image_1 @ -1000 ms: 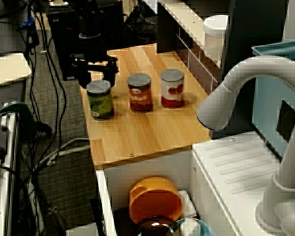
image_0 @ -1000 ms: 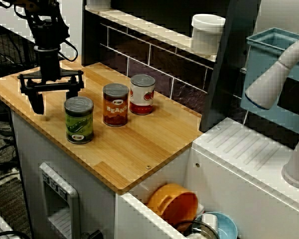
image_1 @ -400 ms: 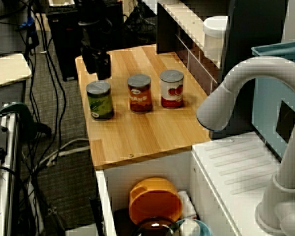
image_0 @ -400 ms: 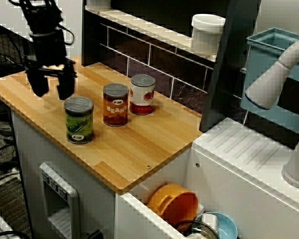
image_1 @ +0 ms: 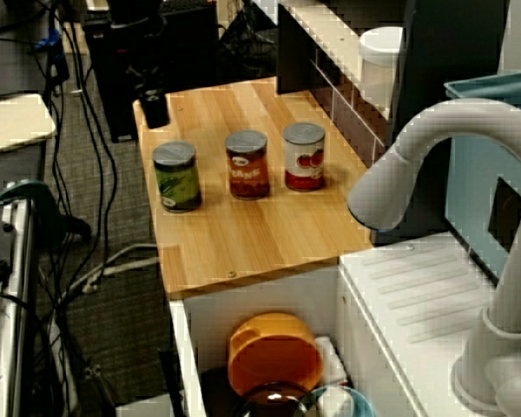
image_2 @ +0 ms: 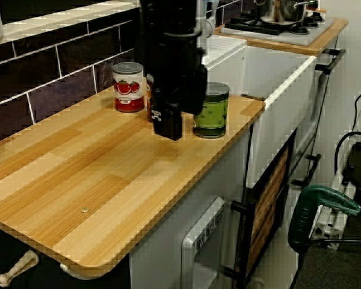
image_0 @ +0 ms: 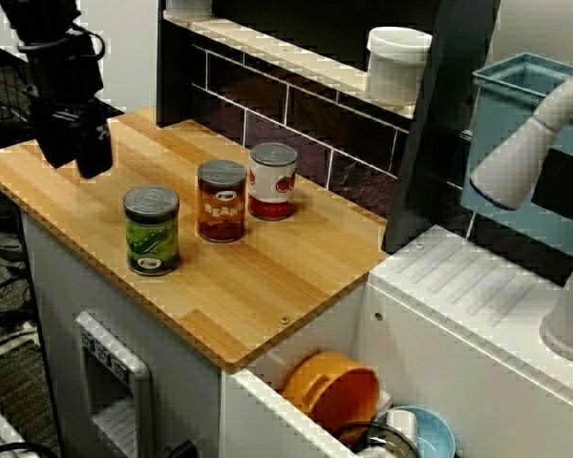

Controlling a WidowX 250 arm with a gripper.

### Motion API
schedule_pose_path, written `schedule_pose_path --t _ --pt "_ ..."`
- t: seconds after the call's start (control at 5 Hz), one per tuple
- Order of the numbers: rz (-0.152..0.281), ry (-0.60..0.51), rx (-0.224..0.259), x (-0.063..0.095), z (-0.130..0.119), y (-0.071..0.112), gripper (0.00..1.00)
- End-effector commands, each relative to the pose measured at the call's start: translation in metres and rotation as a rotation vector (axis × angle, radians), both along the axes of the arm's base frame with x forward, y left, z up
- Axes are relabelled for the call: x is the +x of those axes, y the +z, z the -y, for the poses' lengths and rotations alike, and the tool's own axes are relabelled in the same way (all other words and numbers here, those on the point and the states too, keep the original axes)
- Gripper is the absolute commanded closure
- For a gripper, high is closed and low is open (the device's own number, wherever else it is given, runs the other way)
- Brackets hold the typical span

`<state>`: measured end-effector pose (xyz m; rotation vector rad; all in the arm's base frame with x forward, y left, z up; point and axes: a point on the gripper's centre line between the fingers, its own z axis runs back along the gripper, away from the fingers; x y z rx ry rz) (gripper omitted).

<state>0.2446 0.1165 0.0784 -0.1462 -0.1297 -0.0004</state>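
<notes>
Side view shows green can point(image_0: 152, 230) standing upright, long axis vertical, lid up; nearby jaws' spread cannot be told.

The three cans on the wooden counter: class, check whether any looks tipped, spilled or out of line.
Nothing stands out. The green can, brown can and red can stand upright in a row on the counter, with nothing spilled.

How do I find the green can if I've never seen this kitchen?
Look at the wooden counter beside the white sink. Three cans stand in a row there; the green can is the end one, nearest the black gripper. The brown can beside it and the red can beyond differ; only this label is green.
</notes>
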Motion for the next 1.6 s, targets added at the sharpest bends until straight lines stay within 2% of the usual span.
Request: schedule_pose_path --t 0.0,0.2,0.4,0.6,0.8,1.0,1.4 --pt "0.059 -0.153 0.064 -0.027 0.024 0.001 0.0" --pt "0.06 -0.158 0.096 -0.041 0.047 -0.011 0.0" --pt "0.06 -0.147 0.101 -0.053 0.07 -0.018 0.0" --pt "0.049 -0.054 0.105 -0.059 0.085 -0.028 0.0" --pt "0.033 0.037 0.113 -0.055 0.097 -0.037 0.0" --pt "0.031 0.037 0.128 -0.044 0.102 -0.043 0.0" --pt "0.042 0.009 0.144 -0.016 0.103 -0.043 0.0"
